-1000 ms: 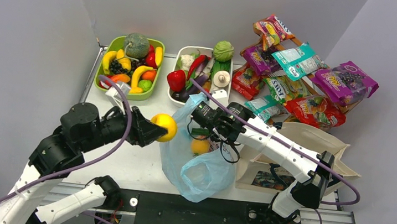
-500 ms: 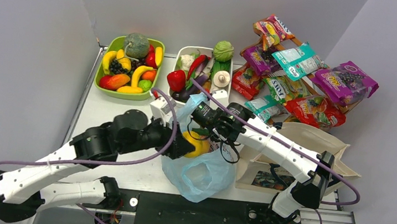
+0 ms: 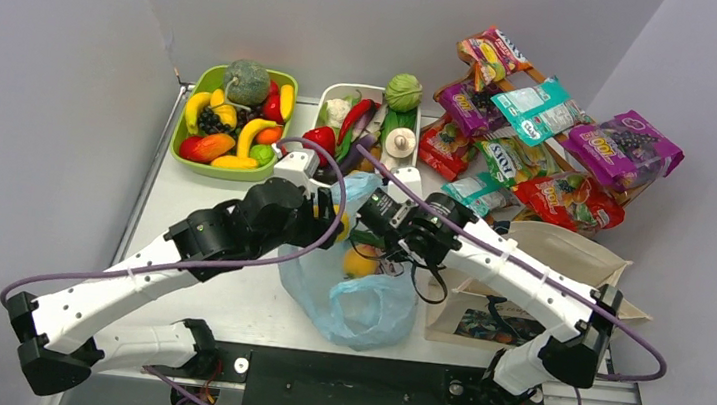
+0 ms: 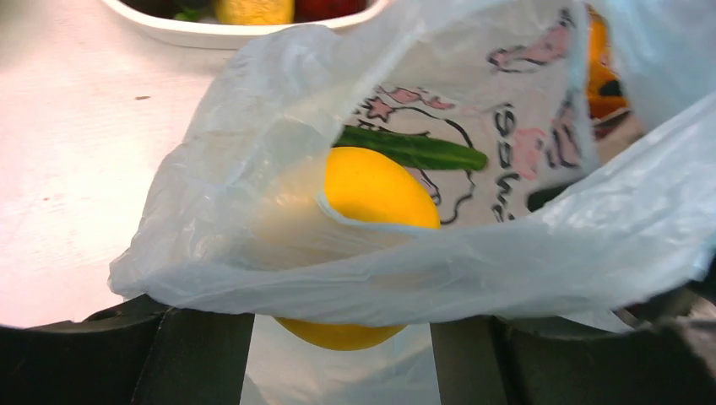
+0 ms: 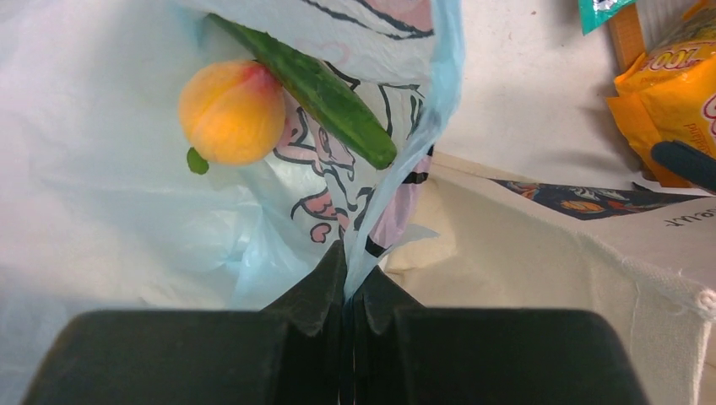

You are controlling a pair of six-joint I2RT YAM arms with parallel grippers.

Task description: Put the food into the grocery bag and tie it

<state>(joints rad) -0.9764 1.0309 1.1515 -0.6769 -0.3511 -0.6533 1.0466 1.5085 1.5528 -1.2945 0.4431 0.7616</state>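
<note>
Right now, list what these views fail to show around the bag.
Left gripper tips: left wrist view, grocery bag film drapes over them and the yellow fruit.
Bag's bottom: top view, crumpled plastic hides what lies there.
Canvas tote inside: top view, right arm crosses it.
Bag's print: wrist views, folded, unreadable.

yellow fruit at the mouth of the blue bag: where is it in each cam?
Top external: yellow fruit is only a sliver at the grocery bag mouth, centre frame, mostly hidden.
Left wrist: centre frame, bag film draped over it.
Right wrist: not in it; the round fruit there is peach-coloured.
Shared landmark: green cucumber, seen in both wrist views.
</note>
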